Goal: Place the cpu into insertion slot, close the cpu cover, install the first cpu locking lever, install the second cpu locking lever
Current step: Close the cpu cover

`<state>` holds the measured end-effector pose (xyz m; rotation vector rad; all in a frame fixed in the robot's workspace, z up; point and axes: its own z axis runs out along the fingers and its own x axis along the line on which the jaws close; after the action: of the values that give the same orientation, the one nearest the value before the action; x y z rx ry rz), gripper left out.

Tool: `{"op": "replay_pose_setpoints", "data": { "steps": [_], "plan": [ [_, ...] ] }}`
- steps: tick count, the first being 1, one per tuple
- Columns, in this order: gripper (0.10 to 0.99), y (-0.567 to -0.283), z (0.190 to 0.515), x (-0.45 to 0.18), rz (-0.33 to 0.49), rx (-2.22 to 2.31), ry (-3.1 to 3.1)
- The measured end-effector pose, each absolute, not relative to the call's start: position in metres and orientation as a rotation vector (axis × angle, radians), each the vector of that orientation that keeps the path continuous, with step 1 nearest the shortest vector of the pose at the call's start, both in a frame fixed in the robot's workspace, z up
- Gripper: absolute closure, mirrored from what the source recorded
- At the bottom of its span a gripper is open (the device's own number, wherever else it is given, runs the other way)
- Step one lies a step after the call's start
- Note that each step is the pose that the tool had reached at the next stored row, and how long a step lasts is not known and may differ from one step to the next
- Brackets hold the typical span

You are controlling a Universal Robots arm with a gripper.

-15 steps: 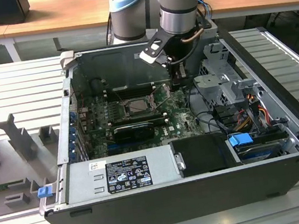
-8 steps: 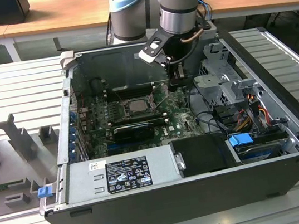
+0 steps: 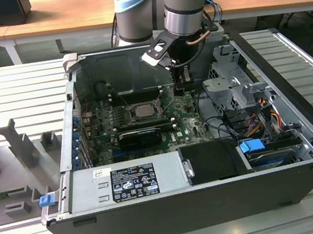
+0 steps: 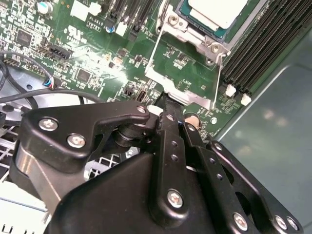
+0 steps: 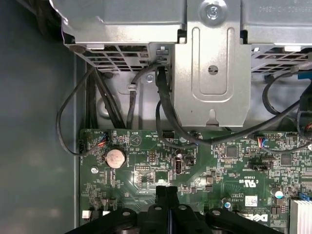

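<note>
In the exterior view an open case lies on its side on a ribbed table. The arm reaches down into it. The gripper hangs low over the board, just beside the slot on the exterior view's right. The cpu sits in the slot as a pale grey square. A long black card lies nearer the camera, with the power supply nearer still along the case wall. A drive cage fills the exterior view's right of the case.

In the second wrist view the cpu lies flat in the slot, silver face up. Memory slots run alongside. The cover is raised off the cpu, not yet closed, and green board shows through its window. The gripper has its fingers drawn together, tips right at the cover's free edge. I cannot tell whether they pinch that edge or only touch it.

In the first wrist view the gripper shows two fingers side by side with barely a line between them, so it is closed. Beyond them lies the board with a coin cell. Black cables loop up to the drive cage.
</note>
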<state>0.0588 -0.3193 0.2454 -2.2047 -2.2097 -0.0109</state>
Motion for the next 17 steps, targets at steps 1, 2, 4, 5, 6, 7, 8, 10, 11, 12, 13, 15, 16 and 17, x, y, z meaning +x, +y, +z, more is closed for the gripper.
{"op": "replay_pose_setpoints", "data": {
  "steps": [1,2,4,5,6,7,8,10,11,12,13,15,16,17],
  "plan": [
    [0.980,-0.319,0.245,0.057,-0.011,-2.205,-2.210],
    [0.980,-0.319,0.245,0.056,-0.011,-2.205,-2.210],
    [0.980,-0.319,0.245,0.053,-0.011,-2.205,-2.210],
    [0.980,-0.319,0.245,0.052,-0.011,-2.205,-2.210],
    [0.980,-0.319,0.245,0.052,-0.011,-2.205,-2.210],
    [0.980,-0.319,0.245,0.050,-0.011,-2.205,-2.210],
    [0.980,-0.319,0.245,0.049,-0.011,-2.205,-2.210],
    [0.980,-0.319,0.245,0.046,-0.011,-2.205,-2.210],
    [0.980,-0.319,0.245,0.045,-0.012,-2.205,-2.210],
    [0.980,-0.319,0.245,0.044,-0.012,-2.205,-2.210],
    [0.980,-0.319,0.245,0.043,-0.012,-2.205,-2.210],
    [0.980,-0.319,0.245,0.041,-0.013,-2.205,-2.210],
    [0.980,-0.319,0.245,0.040,-0.013,-2.205,-2.211],
    [0.980,-0.319,0.245,0.039,-0.013,-2.206,-2.211]
  ]
}}
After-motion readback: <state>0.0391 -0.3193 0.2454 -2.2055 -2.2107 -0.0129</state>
